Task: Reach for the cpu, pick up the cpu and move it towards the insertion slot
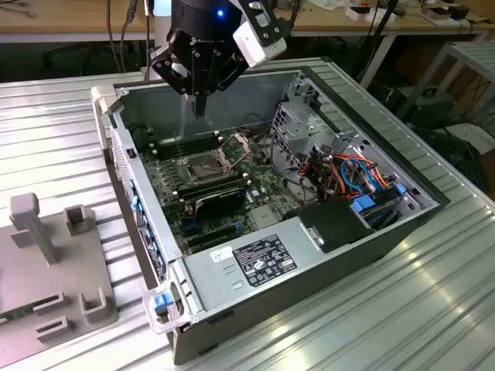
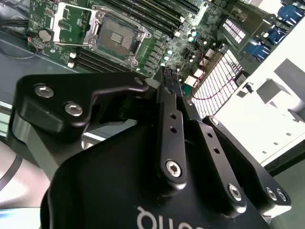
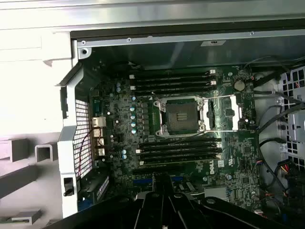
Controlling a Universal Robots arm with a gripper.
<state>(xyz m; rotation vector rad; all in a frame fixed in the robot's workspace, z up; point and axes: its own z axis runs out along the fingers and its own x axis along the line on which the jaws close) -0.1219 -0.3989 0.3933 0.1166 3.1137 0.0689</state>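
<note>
The insertion slot (image 3: 181,114) sits mid-motherboard (image 3: 114,119) inside the open computer case (image 1: 325,270). I see its bracket flipped open and its square centre bare, with long black memory slots (image 3: 174,81) on either side. My claw (image 1: 199,107) hangs over the board, clear of it and near the slot. I cannot tell whether it is clenched or released. The case lies on the ribbed metal bench (image 1: 433,309).

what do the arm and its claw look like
The claw is matt black, built of flat jointed links held by silver screws, with white lettering on its body in the second wrist view. In the exterior view a blue light glows on the black wrist, with a white boxy module beside it.
</note>
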